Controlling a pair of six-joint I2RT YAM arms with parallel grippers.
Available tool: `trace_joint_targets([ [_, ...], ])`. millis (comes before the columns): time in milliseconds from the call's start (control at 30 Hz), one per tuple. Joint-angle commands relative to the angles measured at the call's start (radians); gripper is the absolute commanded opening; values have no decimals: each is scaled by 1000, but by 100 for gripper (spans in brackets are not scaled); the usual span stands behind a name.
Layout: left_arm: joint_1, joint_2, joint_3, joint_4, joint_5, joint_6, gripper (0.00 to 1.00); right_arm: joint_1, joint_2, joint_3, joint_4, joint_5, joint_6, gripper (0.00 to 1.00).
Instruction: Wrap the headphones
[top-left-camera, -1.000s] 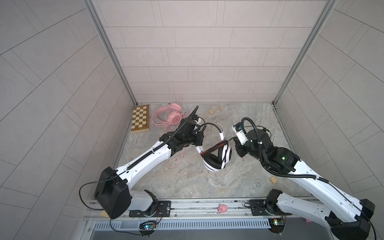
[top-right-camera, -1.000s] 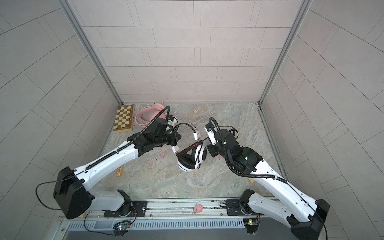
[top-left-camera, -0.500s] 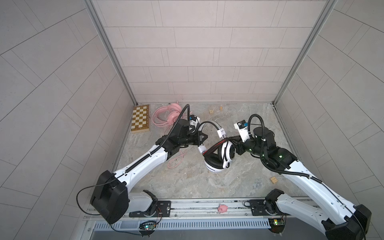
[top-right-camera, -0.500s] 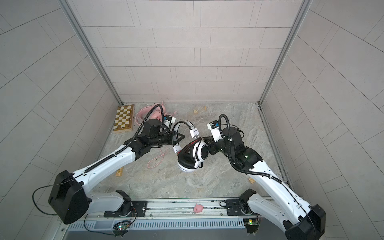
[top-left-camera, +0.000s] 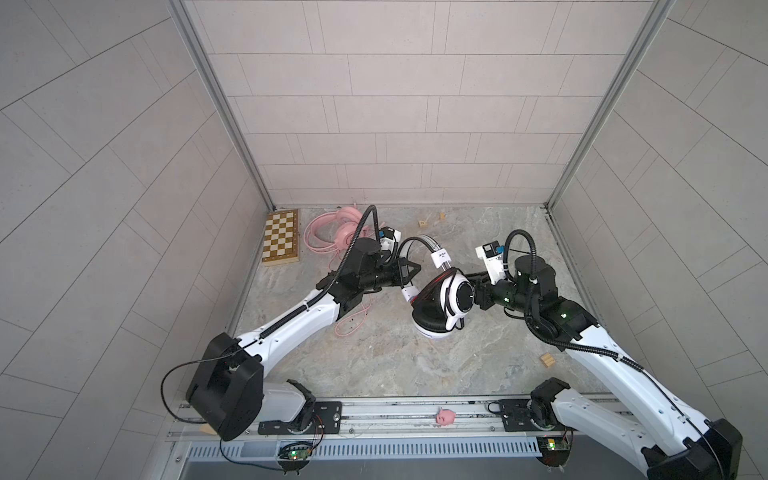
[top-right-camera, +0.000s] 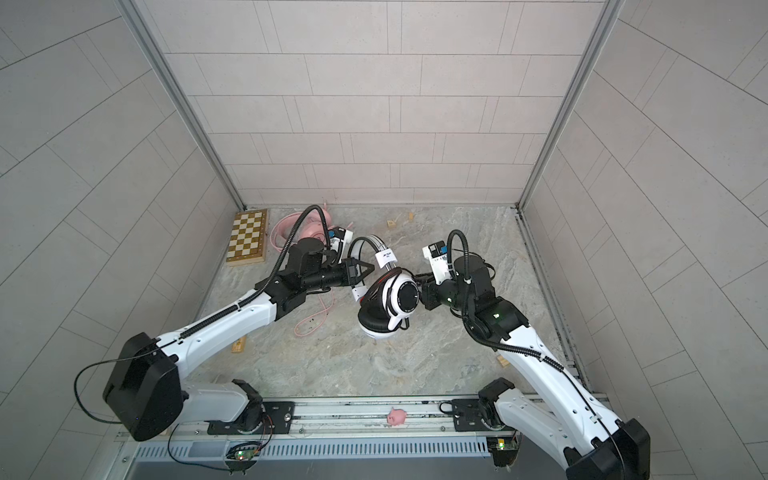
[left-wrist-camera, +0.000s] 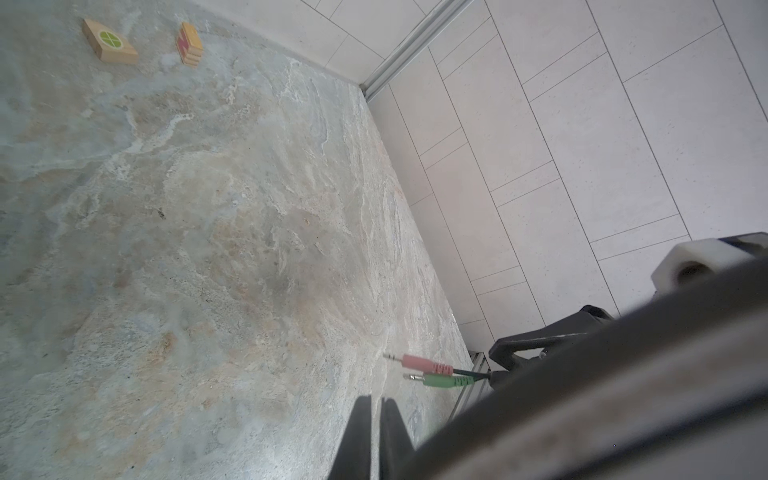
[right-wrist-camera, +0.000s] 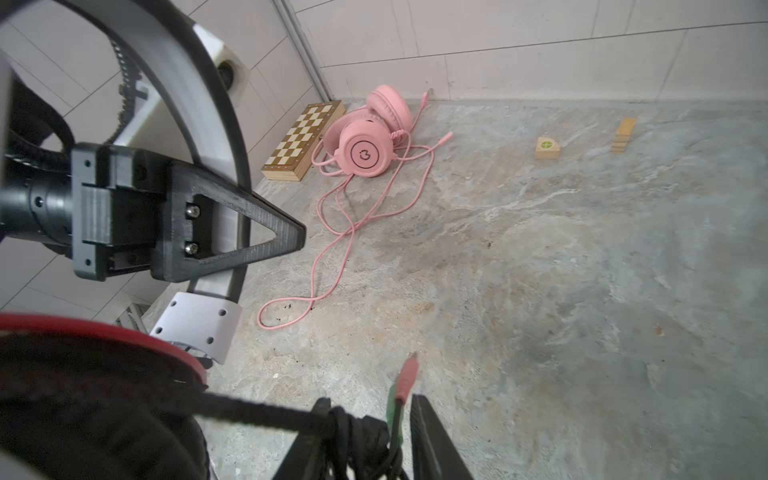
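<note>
Left gripper (right-wrist-camera: 303, 239) was closed, headband (right-wrist-camera: 199, 120) of white headphones (top-left-camera: 455, 293) passed around it, right gripper (right-wrist-camera: 370, 401) stood parted around black cable (right-wrist-camera: 257, 409).

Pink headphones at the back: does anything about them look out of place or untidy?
Yes. The pink headphones lie beside the chessboard with their cable unwrapped, sprawling in loose loops across the floor toward the middle. Nothing looks damaged.

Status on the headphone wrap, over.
Left gripper shut at band of white headphones. Right gripper open, black cable end between its jaws. Pink headphones unwrapped, pink cable loose under left arm.
</note>
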Motion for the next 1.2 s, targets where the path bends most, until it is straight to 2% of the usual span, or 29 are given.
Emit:
trace_joint_targets([
  [0,14,-3,41,107,-2,-32,0,-16,-42,50,-125,65,-32,43],
  [300,42,24,26,184,-8,-73,0,-34,-81,156,-306,173,-43,70],
  [500,47,17,16,138,-35,-44,0,-43,-87,220,-324,123,-45,74],
  [533,45,19,12,131,-39,-38,0,-42,-82,238,-320,100,-44,82],
  [600,45,24,-3,129,-45,-36,0,-42,-62,275,-309,50,-29,85],
  [633,44,29,-10,129,-47,-37,0,-42,-48,290,-298,14,-16,95],
  [667,41,33,-14,130,-48,-35,0,-42,-31,303,-281,-24,0,99],
  [833,23,51,-15,129,-52,-24,0,-38,57,345,-241,-111,62,99],
  [1033,-16,75,7,99,-74,19,0,-7,159,407,-255,-120,69,99],
  [1167,-24,97,21,77,-85,29,0,55,191,441,-298,-92,49,99],
])
